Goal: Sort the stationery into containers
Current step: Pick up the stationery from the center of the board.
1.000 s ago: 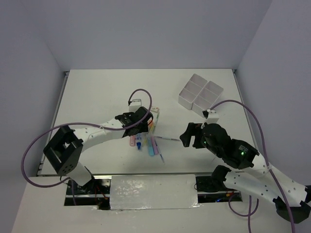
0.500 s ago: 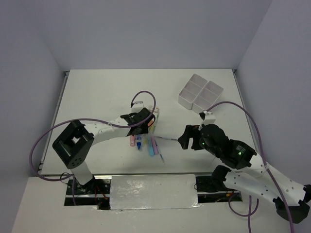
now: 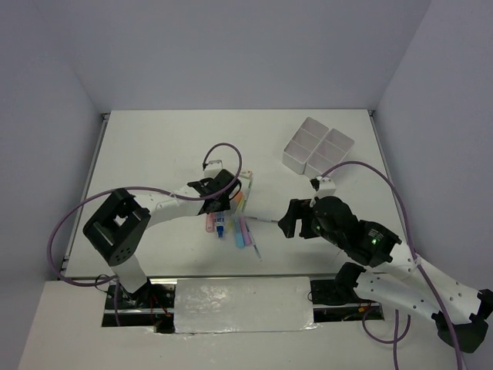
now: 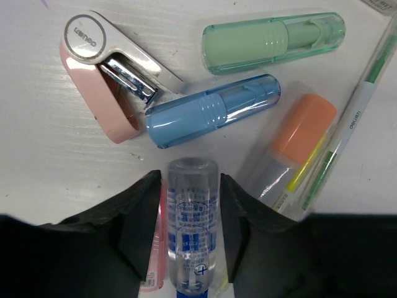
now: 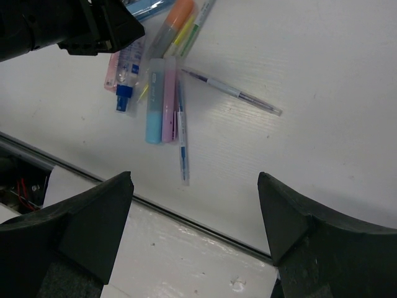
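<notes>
clear tube [image 4: 192, 211] lies flat at lower centre of the left wrist view, below a blue marker [image 4: 214, 112]. likely light, stiff, slick; pinch mid-barrel. left gripper [image 4: 189, 186] straddles it closely; squeezing or not, i cannot tell. right gripper [image 5: 193, 180] gapes, empty.

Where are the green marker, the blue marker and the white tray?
green marker [image 4: 267, 42]: left wrist view, middle of its body.
blue marker [image 4: 211, 112]: left wrist view, ribbed middle.
white tray [image 3: 293, 163]: top external view, near outer wall.
</notes>
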{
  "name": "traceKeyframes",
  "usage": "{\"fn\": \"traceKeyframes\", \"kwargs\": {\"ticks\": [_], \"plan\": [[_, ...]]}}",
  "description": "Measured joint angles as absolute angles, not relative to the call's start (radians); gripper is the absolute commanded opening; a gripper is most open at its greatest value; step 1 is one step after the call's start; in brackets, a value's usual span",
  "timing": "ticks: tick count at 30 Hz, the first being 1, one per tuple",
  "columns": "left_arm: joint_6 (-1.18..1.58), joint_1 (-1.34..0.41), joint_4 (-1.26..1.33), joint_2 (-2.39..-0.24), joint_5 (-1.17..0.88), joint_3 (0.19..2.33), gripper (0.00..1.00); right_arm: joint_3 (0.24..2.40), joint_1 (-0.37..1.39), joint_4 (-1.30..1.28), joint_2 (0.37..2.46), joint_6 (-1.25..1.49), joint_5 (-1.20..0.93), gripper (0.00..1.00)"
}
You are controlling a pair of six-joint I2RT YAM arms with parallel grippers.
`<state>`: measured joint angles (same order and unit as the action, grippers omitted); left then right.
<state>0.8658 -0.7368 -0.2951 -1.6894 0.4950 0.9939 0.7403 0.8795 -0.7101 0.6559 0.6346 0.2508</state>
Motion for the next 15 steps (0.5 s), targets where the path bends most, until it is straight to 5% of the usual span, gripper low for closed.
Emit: {"fn": "traceKeyframes", "kwargs": {"ticks": [11, 14, 15], "plan": [[0.863, -0.736, -0.253, -1.706, 0.469, 0.991, 0.47, 0.727, 0.879, -0.691, 0.664, 0.635, 0.242, 0.88], [0.86, -0.735, -0.244, -1.706, 0.466, 0.991, 0.11, 0.727, 0.879, -0.69, 0.664, 0.635, 0.242, 0.88], [0.863, -0.734, -0.243, -1.706, 0.466, 0.991, 0.07, 0.727, 0.879, -0.689, 0.664, 0.635, 0.242, 0.88]]}}
